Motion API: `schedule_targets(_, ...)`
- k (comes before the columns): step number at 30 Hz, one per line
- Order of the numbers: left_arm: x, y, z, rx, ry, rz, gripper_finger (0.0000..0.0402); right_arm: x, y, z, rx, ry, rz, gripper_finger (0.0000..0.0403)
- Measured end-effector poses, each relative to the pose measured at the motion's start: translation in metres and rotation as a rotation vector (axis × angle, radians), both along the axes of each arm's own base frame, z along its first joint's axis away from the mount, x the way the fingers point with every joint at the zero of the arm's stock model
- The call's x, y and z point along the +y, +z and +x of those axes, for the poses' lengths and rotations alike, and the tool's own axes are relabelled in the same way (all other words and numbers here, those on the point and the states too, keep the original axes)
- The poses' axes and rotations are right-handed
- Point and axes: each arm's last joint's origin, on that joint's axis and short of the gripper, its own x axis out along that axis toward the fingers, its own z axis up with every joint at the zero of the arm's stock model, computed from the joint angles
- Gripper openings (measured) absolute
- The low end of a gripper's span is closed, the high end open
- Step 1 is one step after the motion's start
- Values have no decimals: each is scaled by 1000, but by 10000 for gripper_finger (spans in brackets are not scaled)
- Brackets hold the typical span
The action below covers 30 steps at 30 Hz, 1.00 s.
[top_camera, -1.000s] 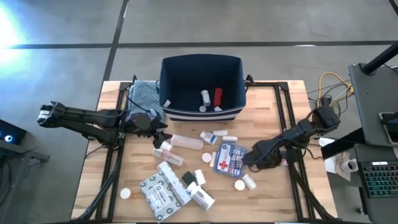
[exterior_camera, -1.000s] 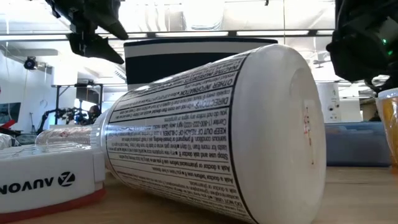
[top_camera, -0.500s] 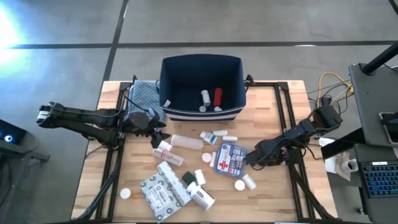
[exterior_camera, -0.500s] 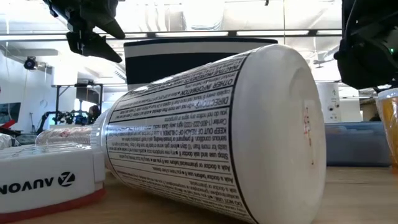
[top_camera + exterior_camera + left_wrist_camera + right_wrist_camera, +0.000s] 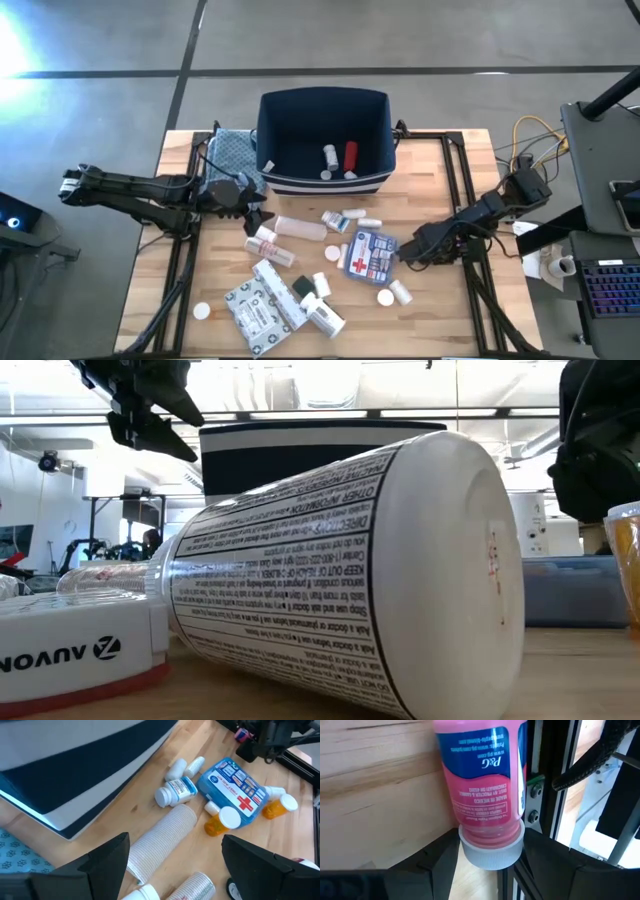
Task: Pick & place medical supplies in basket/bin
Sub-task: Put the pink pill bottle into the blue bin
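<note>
The dark navy bin [image 5: 322,178] stands at the table's far middle, with a white bottle [image 5: 329,157] and a red bottle [image 5: 350,155] inside. Supplies lie scattered before it: the first-aid box [image 5: 371,254], printed packets [image 5: 262,308] and white bottles. My left gripper [image 5: 257,213] hangs open above a ribbed white tube [image 5: 160,837], left of the pile. My right gripper [image 5: 410,250] is right of the first-aid box, shut on a pink bottle [image 5: 482,775]. My right gripper pinches the pink bottle between its two fingers at the white cap [image 5: 491,851], one finger [image 5: 442,860] on each side. The bottle runs on in line with the fingers, its base pointing away from them. I cannot tell whether it is clear of the table.
A blue patterned cloth [image 5: 232,152] lies left of the bin. A large white pill bottle [image 5: 350,570] lies on its side right in front of the low camera. Black frame rails [image 5: 462,190] run along the table's left and right sides. Cables [image 5: 530,140] sit beyond the right edge.
My right gripper has moved a little toward the table's right edge, away from the first-aid box, with the pink bottle in it. My left gripper has stayed open over the pile.
</note>
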Motion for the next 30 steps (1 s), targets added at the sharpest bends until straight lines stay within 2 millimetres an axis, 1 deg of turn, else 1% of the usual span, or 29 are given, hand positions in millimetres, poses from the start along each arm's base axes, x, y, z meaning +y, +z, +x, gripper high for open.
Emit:
schedule_targets(7,0,0,0,0,2,1,295,2,5,7,-99,142,57,214)
schedule_targets(13,0,0,0,-1,2,1,295,4,7,13,-153,219,103,214)
schedule_targets(15,0,0,0,-3,2,1,295,3,7,13,-149,201,82,210)
schedule_targets(23,0,0,0,-3,2,1,295,3,7,13,-114,37,-49,180)
schedule_targets(26,0,0,0,-3,3,-1,295,4,11,18,-129,2,-102,179)
schedule_targets(30,0,0,0,-4,6,-5,295,5,14,23,-157,9,-122,193)
